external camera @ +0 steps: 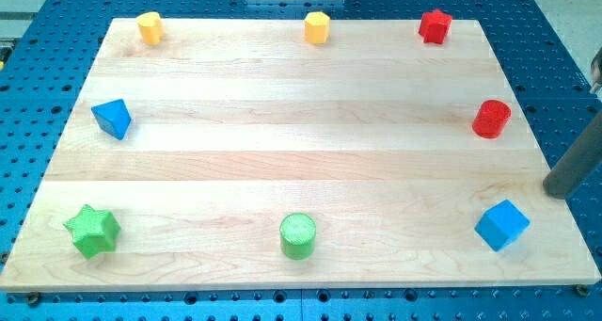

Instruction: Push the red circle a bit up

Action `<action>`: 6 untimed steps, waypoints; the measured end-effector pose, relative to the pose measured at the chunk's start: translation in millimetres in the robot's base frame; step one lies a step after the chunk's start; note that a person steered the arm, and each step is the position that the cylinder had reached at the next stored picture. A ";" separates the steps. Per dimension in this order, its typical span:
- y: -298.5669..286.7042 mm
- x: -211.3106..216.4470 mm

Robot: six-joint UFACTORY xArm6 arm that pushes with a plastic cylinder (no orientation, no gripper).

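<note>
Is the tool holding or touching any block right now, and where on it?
Nothing is held. My tip sits at the view's right edge of the board, apart from every block, below and right of the red circle and above the blue cube.

Wooden board (282,123) on blue perforated table (38,95); eight blocks along edges.

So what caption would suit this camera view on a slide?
Rod tip at the board's right edge, below the red circle and above a blue block.
</note>
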State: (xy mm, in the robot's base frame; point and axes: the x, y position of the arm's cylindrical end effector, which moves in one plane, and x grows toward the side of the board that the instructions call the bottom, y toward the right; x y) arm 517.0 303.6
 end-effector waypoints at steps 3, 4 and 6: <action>-5.7 -53.1; -93.2 -64.0; -49.0 -45.3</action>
